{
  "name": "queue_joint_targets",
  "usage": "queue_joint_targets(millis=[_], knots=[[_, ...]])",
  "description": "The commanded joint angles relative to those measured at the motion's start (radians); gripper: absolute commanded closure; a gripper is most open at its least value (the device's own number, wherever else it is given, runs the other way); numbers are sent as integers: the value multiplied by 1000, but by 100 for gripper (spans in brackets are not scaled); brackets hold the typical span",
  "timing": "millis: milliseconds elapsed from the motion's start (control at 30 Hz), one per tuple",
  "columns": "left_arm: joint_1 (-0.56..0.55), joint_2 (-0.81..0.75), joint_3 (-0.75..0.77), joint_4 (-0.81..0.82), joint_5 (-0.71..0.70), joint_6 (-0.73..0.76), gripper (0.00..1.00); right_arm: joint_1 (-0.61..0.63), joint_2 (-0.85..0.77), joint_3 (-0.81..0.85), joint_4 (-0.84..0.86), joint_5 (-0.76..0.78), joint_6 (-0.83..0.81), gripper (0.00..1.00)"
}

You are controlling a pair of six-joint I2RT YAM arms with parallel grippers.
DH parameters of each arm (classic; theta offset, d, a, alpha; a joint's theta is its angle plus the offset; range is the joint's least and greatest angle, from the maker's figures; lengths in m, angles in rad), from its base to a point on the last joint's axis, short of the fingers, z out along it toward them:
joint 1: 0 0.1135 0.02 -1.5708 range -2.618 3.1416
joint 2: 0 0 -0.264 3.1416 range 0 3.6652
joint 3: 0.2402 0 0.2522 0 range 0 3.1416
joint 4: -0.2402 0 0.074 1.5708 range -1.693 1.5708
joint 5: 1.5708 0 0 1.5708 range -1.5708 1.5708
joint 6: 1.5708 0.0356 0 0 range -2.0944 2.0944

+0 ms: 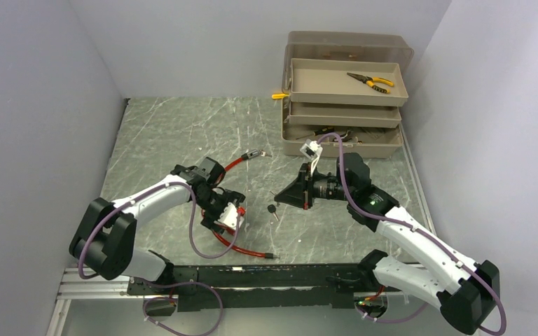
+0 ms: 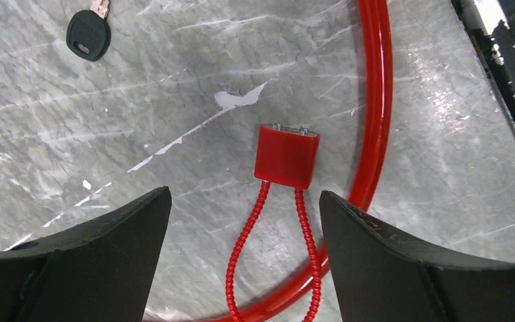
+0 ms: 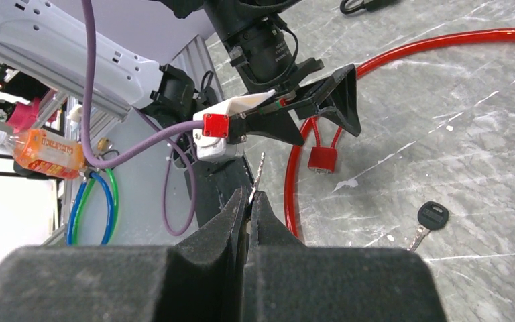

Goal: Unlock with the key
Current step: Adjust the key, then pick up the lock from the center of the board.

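A small red padlock with a thin red coiled shackle lies on the marble table, inside the loop of a thick red cable. My left gripper is open and hovers just above it, one finger on each side of the shackle. It also shows in the top view. My right gripper is shut on a key, whose thin metal blade sticks out of the fingertips toward the padlock. A second, black-headed key lies loose on the table.
A tan tiered toolbox stands open at the back right, with yellow-handled pliers in its top tray. The red cable's metal ends lie at the middle and near the front rail. Grey walls close both sides.
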Motion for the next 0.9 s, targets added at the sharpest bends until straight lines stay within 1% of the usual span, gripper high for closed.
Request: queue_joint_targets(millis=[0, 100, 267, 333, 500, 600, 633, 867], knots=[[-18, 23, -22, 48, 10, 52, 14, -11, -22, 7, 23, 13, -2, 100], [-28, 35, -40, 61, 0, 78, 17, -18, -22, 3, 30, 4, 1, 100], [-28, 49, -67, 79, -16, 100, 18, -35, -28, 0, 31, -3, 4, 100], [-29, 53, -70, 102, -18, 91, 20, -38, -28, 2, 31, -5, 4, 100], [-35, 83, -53, 94, -29, 91, 30, -46, -27, 7, 27, -7, 2, 100], [-48, 97, -59, 96, -57, 113, 45, -53, -30, 9, 24, -9, 1, 100], [-54, 103, -58, 95, -67, 114, 48, -55, -30, 11, 21, -11, 1, 100], [-77, 108, -64, 99, -91, 101, 50, -63, -30, 9, 20, -19, 2, 100]])
